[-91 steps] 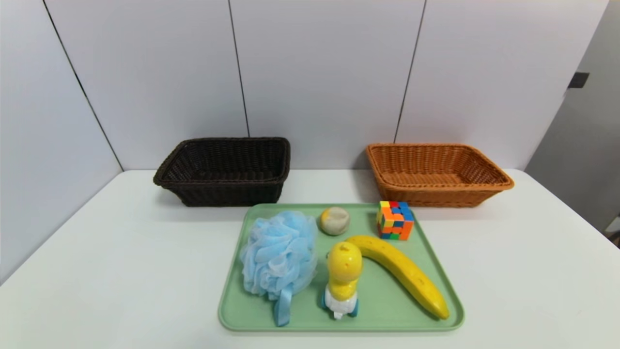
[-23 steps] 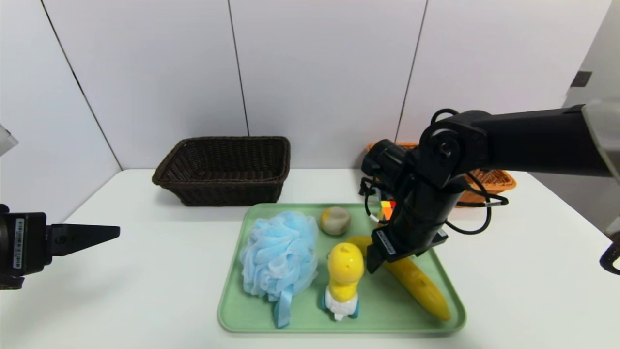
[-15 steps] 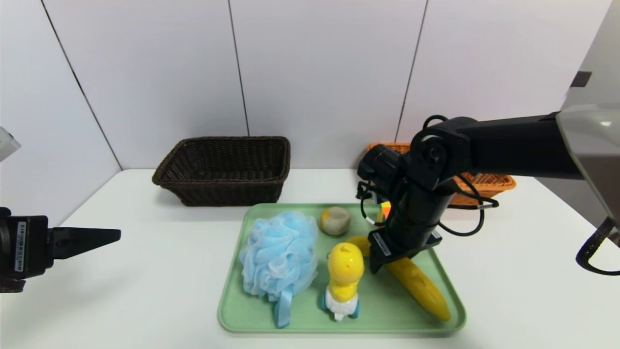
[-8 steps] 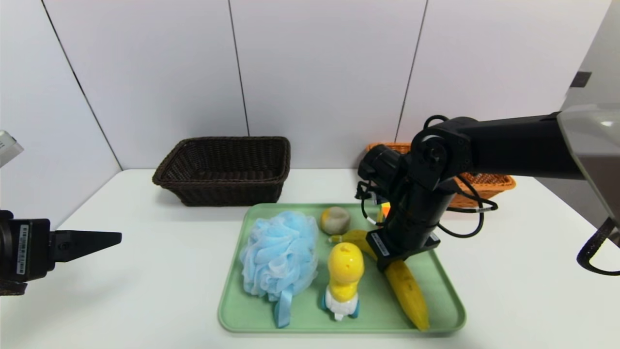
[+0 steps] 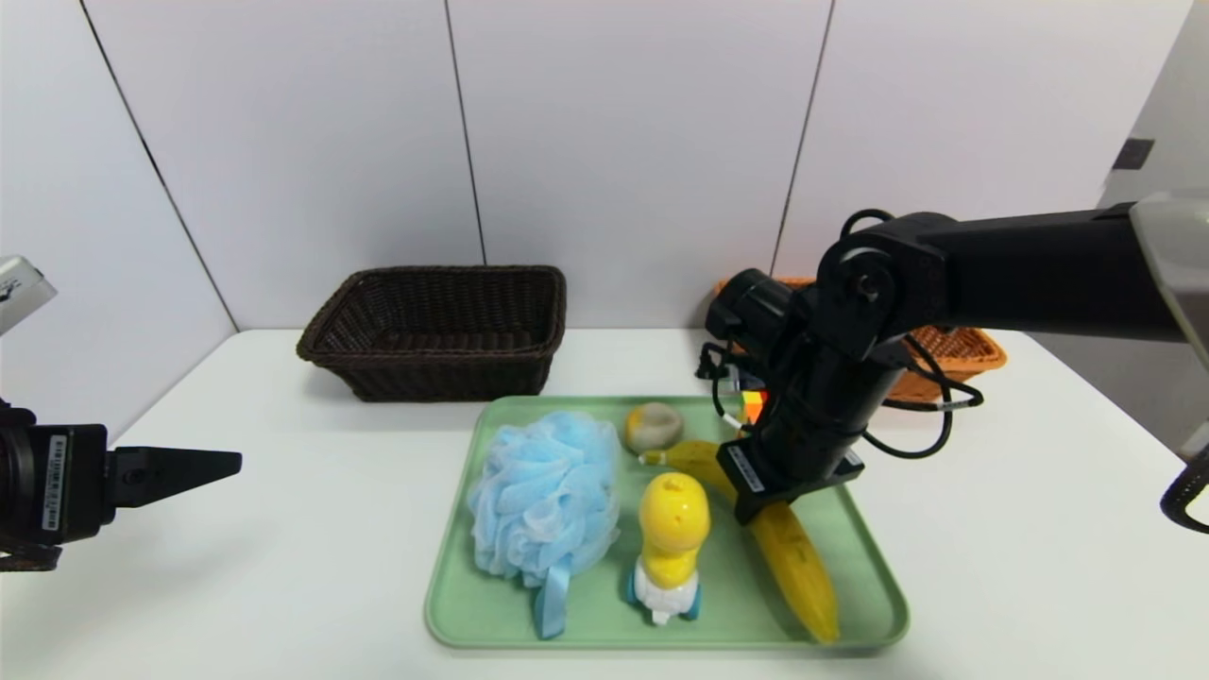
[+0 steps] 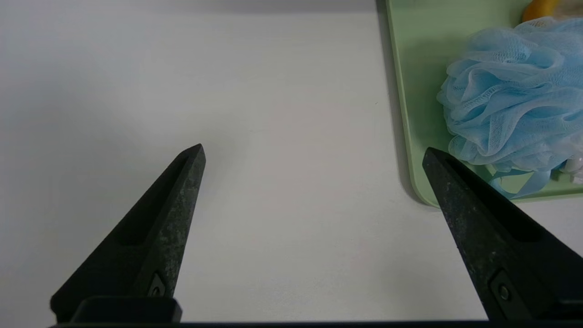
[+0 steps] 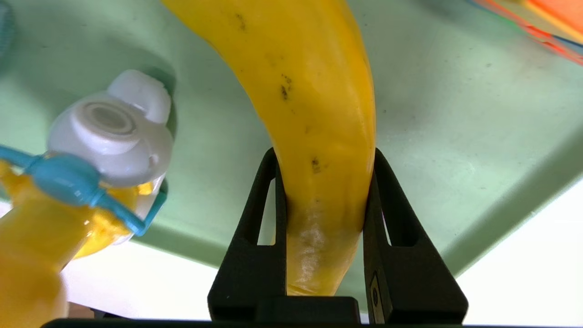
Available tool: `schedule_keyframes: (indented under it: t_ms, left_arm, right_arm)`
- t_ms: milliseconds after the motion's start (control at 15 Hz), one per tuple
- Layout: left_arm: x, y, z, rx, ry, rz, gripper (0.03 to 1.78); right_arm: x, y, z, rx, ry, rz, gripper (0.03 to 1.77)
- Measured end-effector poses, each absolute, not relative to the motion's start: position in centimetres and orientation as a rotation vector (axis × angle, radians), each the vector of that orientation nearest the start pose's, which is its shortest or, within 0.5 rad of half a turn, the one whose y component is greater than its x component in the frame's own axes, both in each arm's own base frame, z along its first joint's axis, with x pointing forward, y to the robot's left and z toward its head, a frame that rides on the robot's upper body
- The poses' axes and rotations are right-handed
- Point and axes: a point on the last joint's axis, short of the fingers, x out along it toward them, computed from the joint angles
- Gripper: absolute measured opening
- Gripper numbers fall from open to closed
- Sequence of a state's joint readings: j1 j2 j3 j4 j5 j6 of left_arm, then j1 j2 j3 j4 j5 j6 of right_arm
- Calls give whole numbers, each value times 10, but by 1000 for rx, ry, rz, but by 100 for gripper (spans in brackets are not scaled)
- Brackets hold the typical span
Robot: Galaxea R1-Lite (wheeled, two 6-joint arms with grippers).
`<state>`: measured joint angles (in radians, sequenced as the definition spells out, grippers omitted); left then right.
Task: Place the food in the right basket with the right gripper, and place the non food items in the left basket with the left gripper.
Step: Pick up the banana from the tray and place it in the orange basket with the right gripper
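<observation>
My right gripper [image 5: 753,502] is shut on a yellow banana [image 5: 798,571] near its middle, over the right half of the green tray [image 5: 586,625]. In the right wrist view both fingers press the sides of the banana [image 7: 319,91] at the gripper [image 7: 324,152]. On the tray lie a blue mesh bath pouf [image 5: 543,496], a yellow toy duck on wheels [image 5: 671,534] and a small round beige ball [image 5: 654,427]. A coloured cube [image 5: 753,406] is mostly hidden behind the arm. My left gripper [image 5: 231,463] hovers open over the bare table, left of the tray [image 6: 405,114].
A dark brown basket [image 5: 434,276] stands at the back left and an orange basket [image 5: 963,351] at the back right, partly behind my right arm. White wall panels close the back. The pouf [image 6: 510,109] sits by the tray's left edge.
My right gripper has shut on the banana, and the banana has swung so its far tip points at the tray's front edge. The arm has come down. The left gripper has risen and turned.
</observation>
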<state>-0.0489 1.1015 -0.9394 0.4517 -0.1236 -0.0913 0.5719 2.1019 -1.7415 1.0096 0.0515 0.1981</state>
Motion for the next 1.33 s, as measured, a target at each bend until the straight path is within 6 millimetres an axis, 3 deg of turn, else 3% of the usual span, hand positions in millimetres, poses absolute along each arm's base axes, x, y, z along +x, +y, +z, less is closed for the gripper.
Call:
schedule_keyframes:
  t_ms: [333, 733, 933, 1067, 1333]
  left_arm:
    - [133, -9, 254, -110, 628, -137, 169]
    - [133, -9, 254, -111, 630, -137, 169]
    - [131, -9, 253, -111, 646, -138, 169]
    - [128, -9, 254, -110, 643, -138, 169]
    - [120, -9, 255, -109, 642, -138, 169]
  right_arm:
    - [298, 190, 197, -153, 1296, 415, 45]
    - [290, 180, 272, 24, 1029, 539, 45]
    - [302, 174, 304, 255, 794, 520, 45]
    - [318, 159, 320, 440, 656, 469, 45]
    - [348, 117, 321, 684, 583, 302, 45]
